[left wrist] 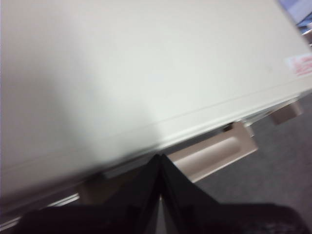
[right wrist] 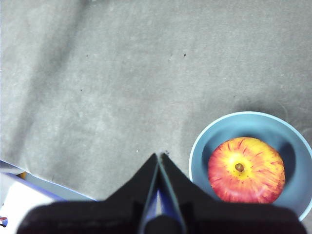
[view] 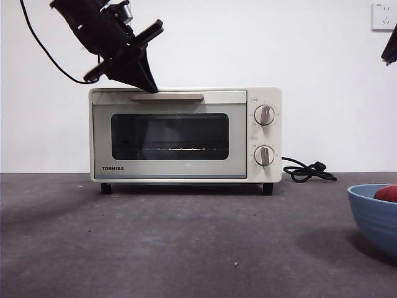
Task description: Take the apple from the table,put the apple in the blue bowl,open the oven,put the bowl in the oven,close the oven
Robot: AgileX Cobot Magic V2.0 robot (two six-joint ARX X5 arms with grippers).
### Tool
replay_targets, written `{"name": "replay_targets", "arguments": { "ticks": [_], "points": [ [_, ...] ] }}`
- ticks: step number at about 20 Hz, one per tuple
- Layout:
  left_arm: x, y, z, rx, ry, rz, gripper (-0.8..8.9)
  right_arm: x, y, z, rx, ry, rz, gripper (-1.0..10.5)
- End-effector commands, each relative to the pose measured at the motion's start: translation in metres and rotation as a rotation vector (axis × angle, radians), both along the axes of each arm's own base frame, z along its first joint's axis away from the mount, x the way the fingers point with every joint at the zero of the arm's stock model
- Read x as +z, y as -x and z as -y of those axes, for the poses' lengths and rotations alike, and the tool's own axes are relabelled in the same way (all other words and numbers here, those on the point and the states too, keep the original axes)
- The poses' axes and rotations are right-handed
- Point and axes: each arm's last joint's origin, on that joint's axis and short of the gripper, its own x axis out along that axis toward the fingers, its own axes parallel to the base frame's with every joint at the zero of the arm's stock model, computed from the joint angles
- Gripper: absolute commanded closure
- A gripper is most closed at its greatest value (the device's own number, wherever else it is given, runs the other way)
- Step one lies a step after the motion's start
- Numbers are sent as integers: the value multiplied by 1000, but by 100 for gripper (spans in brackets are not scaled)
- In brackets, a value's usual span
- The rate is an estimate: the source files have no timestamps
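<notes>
From the front, the blue bowl (view: 374,214) runs off the right edge so only its left part shows, and the apple (view: 388,193) inside it is just a red sliver above the rim. The left wrist view is soft with blur: the oven (left wrist: 146,73) fills it as a pale top panel with its corners cut off, the small red label (left wrist: 298,65) is unreadable, and the beige handle (left wrist: 214,153) is partly hidden behind the left gripper (left wrist: 160,158). The right gripper (view: 390,46) shows only as a dark tip at the front view's right edge.
</notes>
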Motion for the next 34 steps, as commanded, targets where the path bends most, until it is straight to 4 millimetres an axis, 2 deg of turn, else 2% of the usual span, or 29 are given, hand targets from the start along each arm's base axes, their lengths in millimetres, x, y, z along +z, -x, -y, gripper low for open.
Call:
{"name": "replay_targets", "arguments": {
  "ticks": [1,7,12,16,20,28,34],
  "points": [
    [-36,1,0,-31,-117,-139,820,2,0,0,-12,-16,-8,958],
    [-45,13,5,-63,-145,-191,820,1,0,0,-14,-17,-10,958],
    [-48,47,1,-8,-95,-79,820,2,0,0,-14,-17,-9,958],
    [-61,67,-6,6,-80,-74,820,2,0,0,-12,-16,-2,958],
    [-72,75,-3,29,-80,-83,821,2,-1,0,-32,3,5,958],
    [-109,95,9,19,-77,-130,821,1,-1,1,-59,19,-2,958],
    [-117,104,16,-3,-109,-151,821,0,-1,3,-114,77,13,942]
  ]
}}
